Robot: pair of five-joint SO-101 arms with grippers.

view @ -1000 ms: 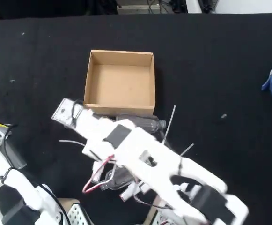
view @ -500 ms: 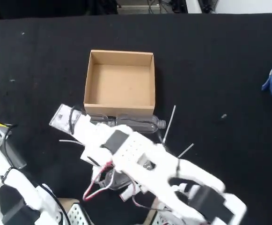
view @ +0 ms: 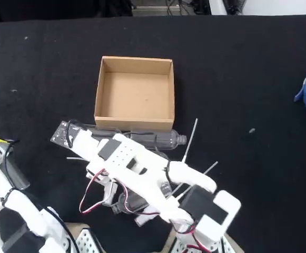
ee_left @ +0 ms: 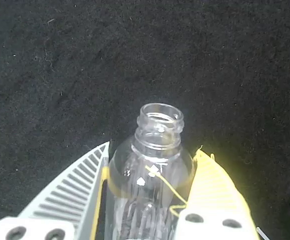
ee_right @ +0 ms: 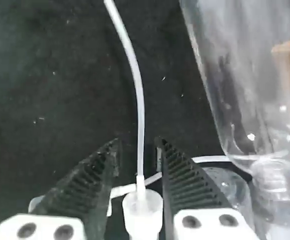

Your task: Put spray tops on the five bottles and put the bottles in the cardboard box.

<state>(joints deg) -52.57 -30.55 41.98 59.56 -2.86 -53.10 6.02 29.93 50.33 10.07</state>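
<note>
Right gripper (ee_right: 137,141) is noted part open around a spray top (ee_right: 142,206), its dip tube (ee_right: 135,90) running straight out past the tips; the open-necked bottle (ee_left: 159,120) is clamped in the left gripper (ee_left: 153,147), whose left arm (view: 16,211) is at the high view's lower left.

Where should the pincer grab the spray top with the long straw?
Grab the spray top by its thick round cap, coming from behind, a finger on each side. Its straw is thin and bendy and points straight ahead, so leave it free.
</note>
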